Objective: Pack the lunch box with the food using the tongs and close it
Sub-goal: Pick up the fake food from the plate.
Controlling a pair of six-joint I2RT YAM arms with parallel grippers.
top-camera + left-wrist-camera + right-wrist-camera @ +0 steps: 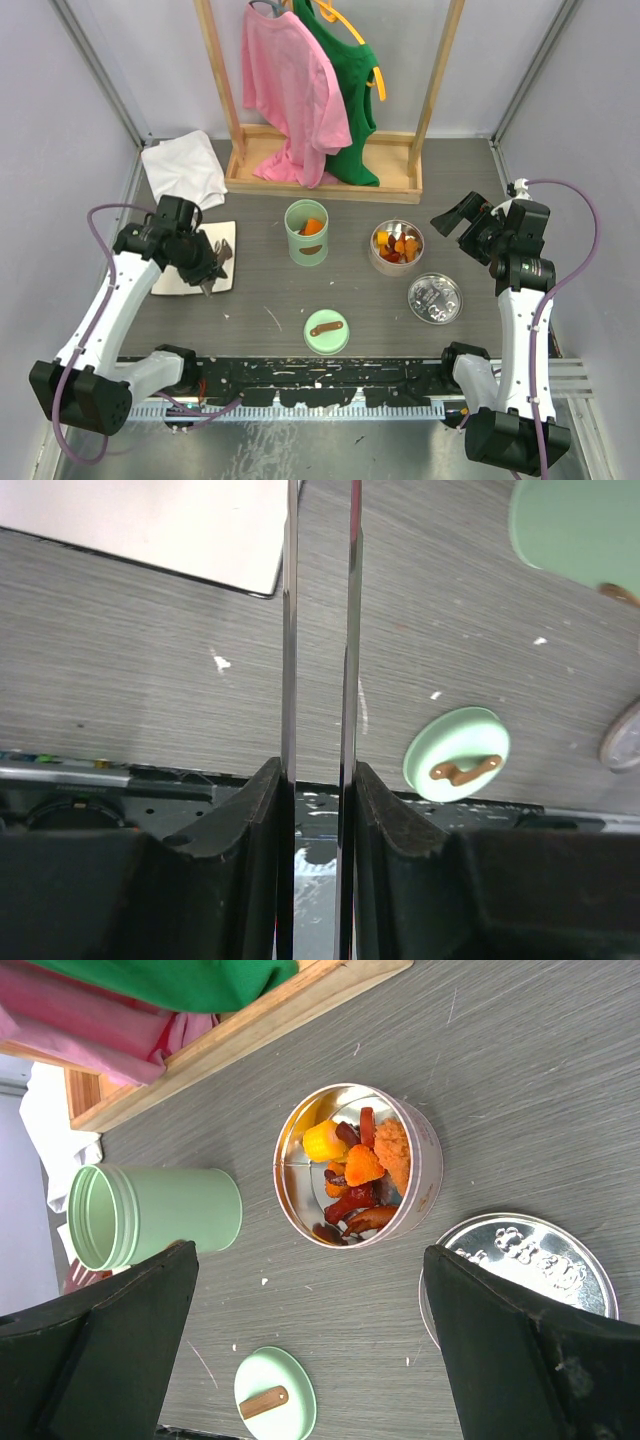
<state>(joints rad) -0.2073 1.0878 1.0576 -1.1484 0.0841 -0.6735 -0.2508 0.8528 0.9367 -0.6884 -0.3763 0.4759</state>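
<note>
The left tool (317, 770) is clamped on the tongs (289, 630), whose two thin dark arms pass between its black fingers (250, 810) and run straight up the left wrist frame, close together and parallel. In the top view this tool hangs over a white mat (175, 280) at the left of the grey worktop (270, 290). The right tool (308, 1260) stands wide apart and holds nothing, its fingers at the lower left and lower right of the right wrist frame. The food (358, 1165), orange, yellow, red and dark brown pieces, lies heaped in a round metal tin (425, 1175) just above the middle of that frame, beyond the gap between those fingers. In the top view the tin sits right of centre, near the right tool and well apart from the left one. The pale green lunch box (306, 245) stands open between the left tool and the tin, with orange pieces showing inside. Its green lid (326, 331) with a brown handle lies lower in the frame, and the tin's silver lid (435, 298) rests just right of it.
</note>
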